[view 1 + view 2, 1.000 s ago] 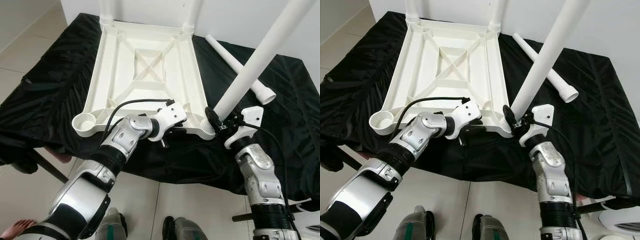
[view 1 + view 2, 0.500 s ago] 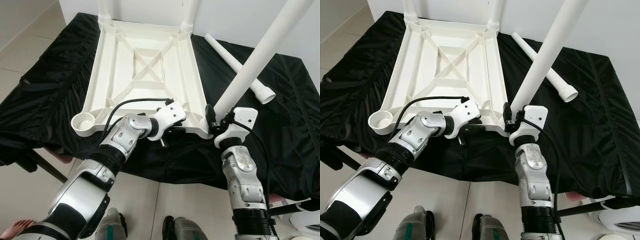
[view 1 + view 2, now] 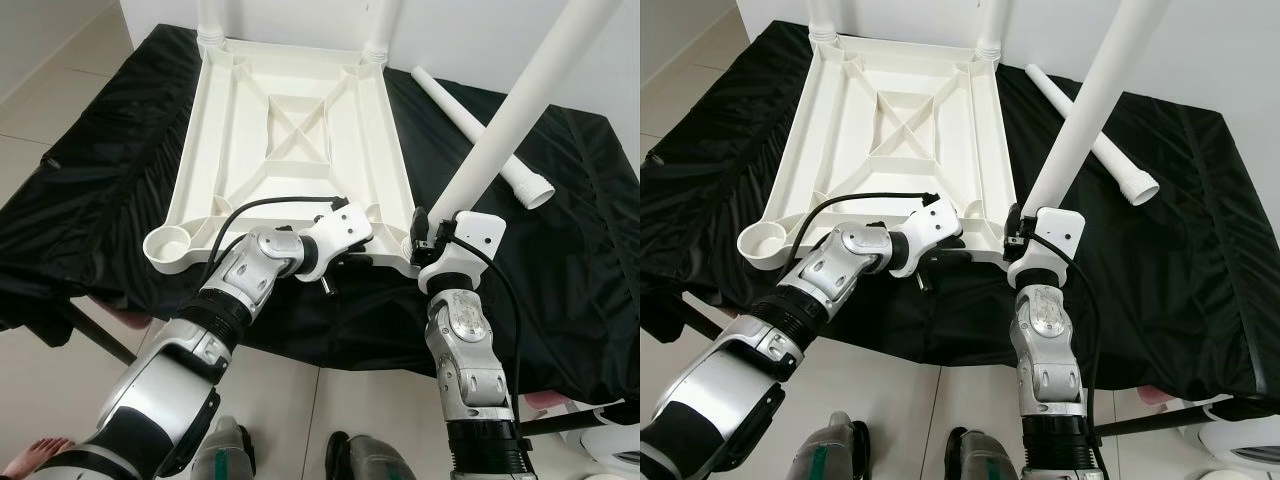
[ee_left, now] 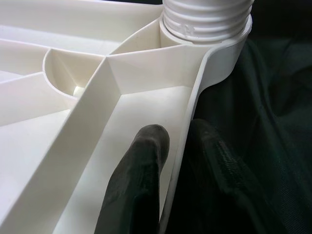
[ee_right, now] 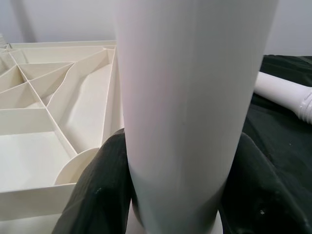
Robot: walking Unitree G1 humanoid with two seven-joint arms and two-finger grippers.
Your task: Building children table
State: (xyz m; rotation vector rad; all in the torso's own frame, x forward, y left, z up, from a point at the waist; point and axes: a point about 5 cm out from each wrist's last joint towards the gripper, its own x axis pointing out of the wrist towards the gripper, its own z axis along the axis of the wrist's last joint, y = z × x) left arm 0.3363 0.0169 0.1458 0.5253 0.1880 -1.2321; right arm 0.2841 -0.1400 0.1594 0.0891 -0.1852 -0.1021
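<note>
White plastic tabletop (image 3: 290, 130) is lying upside down on a black cloth (image 3: 100, 140), ribbed underside facing up. All positions below are given relative to this tabletop.

Two legs are standing at the far corners: far-left leg (image 3: 212, 15), far-right leg (image 3: 385, 20). A spare leg (image 3: 480, 135) is lying flat on the cloth just off the right edge, long axis running diagonally, threaded end pointing toward the robot's right. The near-left socket (image 3: 170, 245) is sitting empty.

Working leg (image 3: 510, 110): its foot is sitting at the near-right corner socket, and its long axis is standing about upright. The left wrist view is showing the threaded collar (image 4: 207, 19) already inside that socket ring; how deep, cannot tell.

Right gripper (image 5: 175, 185) is clamping the working leg low down, just above the near-right corner; its fingers (image 5: 97, 195) are pressing on either side of the tube. This is the arm nearer the job.

Left gripper (image 4: 170, 161) is pinching the near rim, between the two near corners and closer to the right one. One finger is lying inside the rim wall, the other outside, closed on the thin wall, bracing the top.

Judgement: the deciding relation is leg axis versus socket axis. The leg is about upright over the near-right corner, so it can probably be turned as it stands.
</note>
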